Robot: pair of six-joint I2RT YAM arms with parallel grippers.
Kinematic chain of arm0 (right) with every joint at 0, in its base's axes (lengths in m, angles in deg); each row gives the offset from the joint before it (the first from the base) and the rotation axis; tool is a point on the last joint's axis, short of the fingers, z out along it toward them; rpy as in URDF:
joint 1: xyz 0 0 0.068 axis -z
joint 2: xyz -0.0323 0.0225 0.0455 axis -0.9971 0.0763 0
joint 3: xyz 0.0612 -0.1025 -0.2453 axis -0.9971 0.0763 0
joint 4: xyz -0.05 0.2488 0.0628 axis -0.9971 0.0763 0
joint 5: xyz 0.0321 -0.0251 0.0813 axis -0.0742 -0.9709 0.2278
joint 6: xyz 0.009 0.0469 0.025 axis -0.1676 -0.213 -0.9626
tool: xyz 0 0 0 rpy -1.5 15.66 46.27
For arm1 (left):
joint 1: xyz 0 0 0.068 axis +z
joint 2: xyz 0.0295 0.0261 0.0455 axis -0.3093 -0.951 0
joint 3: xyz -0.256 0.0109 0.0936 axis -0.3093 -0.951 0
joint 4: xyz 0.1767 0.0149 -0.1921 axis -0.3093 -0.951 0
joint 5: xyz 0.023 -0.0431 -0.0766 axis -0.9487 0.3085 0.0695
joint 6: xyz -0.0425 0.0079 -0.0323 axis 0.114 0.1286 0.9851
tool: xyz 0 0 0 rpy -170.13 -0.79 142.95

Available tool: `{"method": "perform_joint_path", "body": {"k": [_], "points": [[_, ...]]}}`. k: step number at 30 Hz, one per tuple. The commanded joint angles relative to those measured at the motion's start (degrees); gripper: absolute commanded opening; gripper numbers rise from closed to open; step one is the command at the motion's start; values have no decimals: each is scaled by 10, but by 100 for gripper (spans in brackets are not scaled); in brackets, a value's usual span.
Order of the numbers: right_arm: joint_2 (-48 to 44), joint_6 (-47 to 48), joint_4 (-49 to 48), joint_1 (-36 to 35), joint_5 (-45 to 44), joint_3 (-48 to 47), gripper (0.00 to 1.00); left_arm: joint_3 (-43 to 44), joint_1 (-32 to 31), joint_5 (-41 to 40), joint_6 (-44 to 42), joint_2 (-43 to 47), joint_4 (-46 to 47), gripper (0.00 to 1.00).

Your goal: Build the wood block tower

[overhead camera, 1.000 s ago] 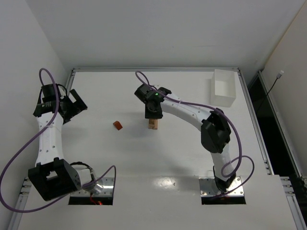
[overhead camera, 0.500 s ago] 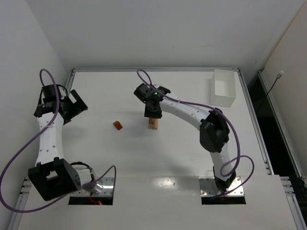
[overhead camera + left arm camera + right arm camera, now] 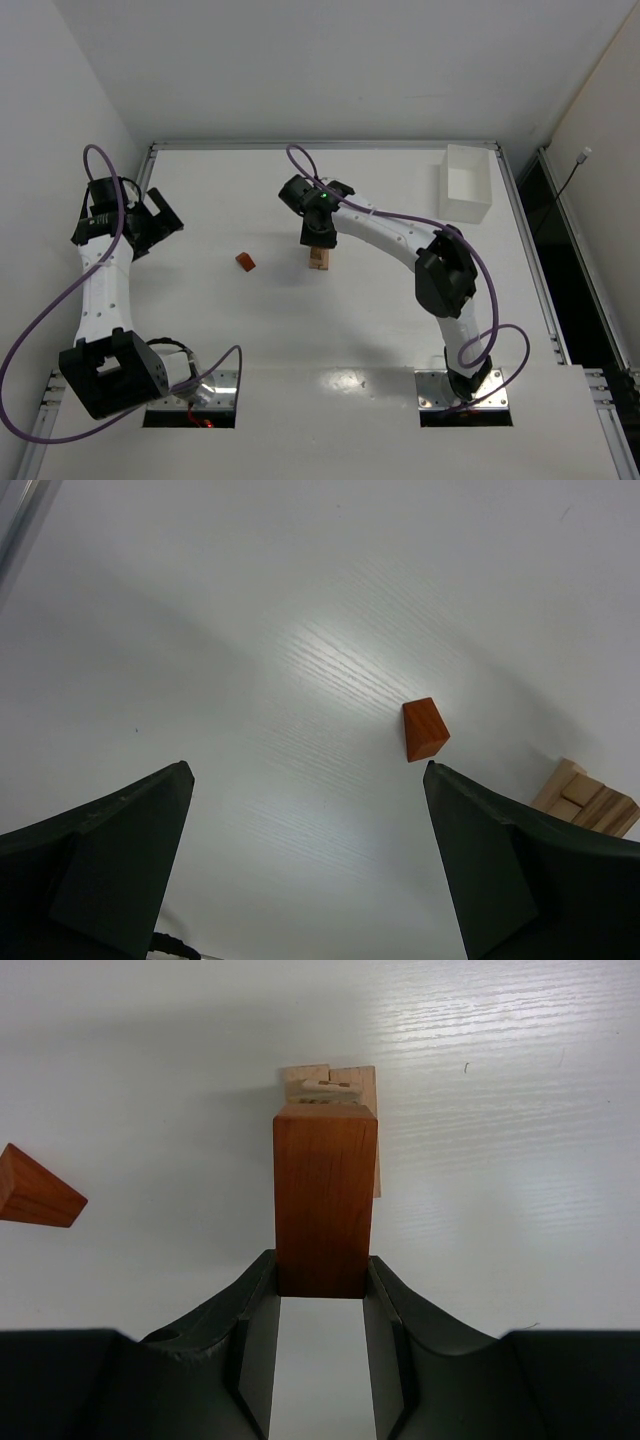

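Reddish-orange and rectangular, a wood block is clamped between the fingers of the right hand, directly over the pale tan tower near the middle of the table. Whether it touches the tower's top cannot be told. A second reddish-orange piece, a wedge, lies on the table to the left of the tower. The left hand hovers well left of the tower, fingers spread wide with nothing between them. A white box stands far to the tower's right.

The pale tan tower stands upright; a reddish-orange rectangular block, pinched in the right claw, seems to rest on top. A reddish-orange wedge lies apart, to its left.
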Motion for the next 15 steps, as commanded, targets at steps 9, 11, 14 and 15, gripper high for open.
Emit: {"method": "perform_joint_path", "body": {"k": [9, 11, 14, 15], "points": [[6, -15, -2, -10, 4, -1, 0, -7, -5, 12, 7, 15, 14, 100], [6, -15, -2, -10, 10, -1, 0, -7, -5, 12, 13, 15, 14, 100], [11, -15, -2, -16, 10, -1, 0, -7, -5, 12, 13, 15, 20, 100], [11, -15, -2, -16, 10, -6, 0, -7, -5, 12, 13, 15, 20, 100]]}}
